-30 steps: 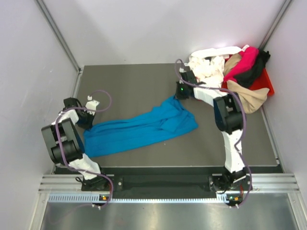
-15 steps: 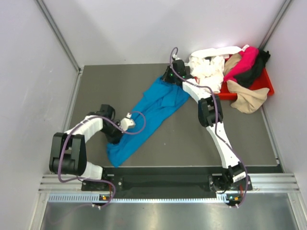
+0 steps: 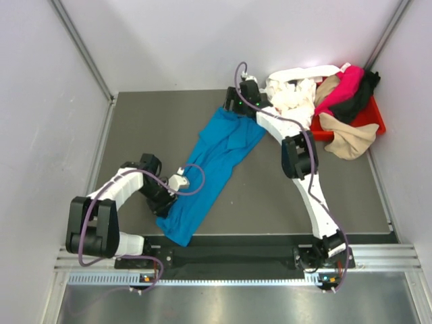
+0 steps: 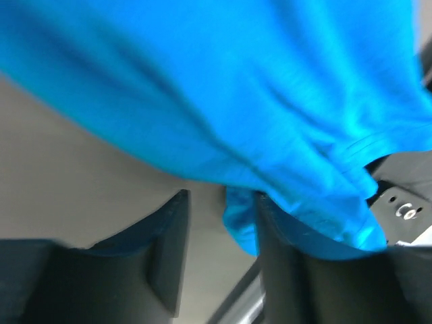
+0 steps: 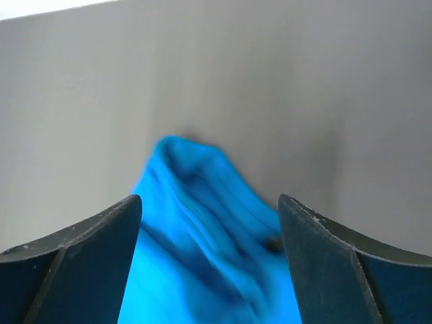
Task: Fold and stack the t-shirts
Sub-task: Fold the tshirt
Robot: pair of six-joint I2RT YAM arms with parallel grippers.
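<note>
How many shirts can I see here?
5. The blue one lies spread mid-table; white, magenta, black and tan are heaped at the red tray, far right. More may hide underneath.

the work surface is a flat, dark grey counter (image 3: 162,128) with a matte finish. plain, pale walls enclose it on three sides: a back wall (image 3: 223,40), a left wall (image 3: 40,135) and a right wall (image 3: 413,135). slim metal struts (image 3: 81,48) run along the two rear corners where the walls meet. a narrow metal strip (image 3: 106,128) edges the counter on its left side. at the near edge, a black crossbar (image 3: 229,255) sits on a ribbed aluminium rail (image 3: 223,267). nearer still lie a perforated strip (image 3: 101,278) and a brushed steel sheet (image 3: 223,304) showing soft reflections. lighting is even and diffuse; shadows on the counter are faint.
</note>
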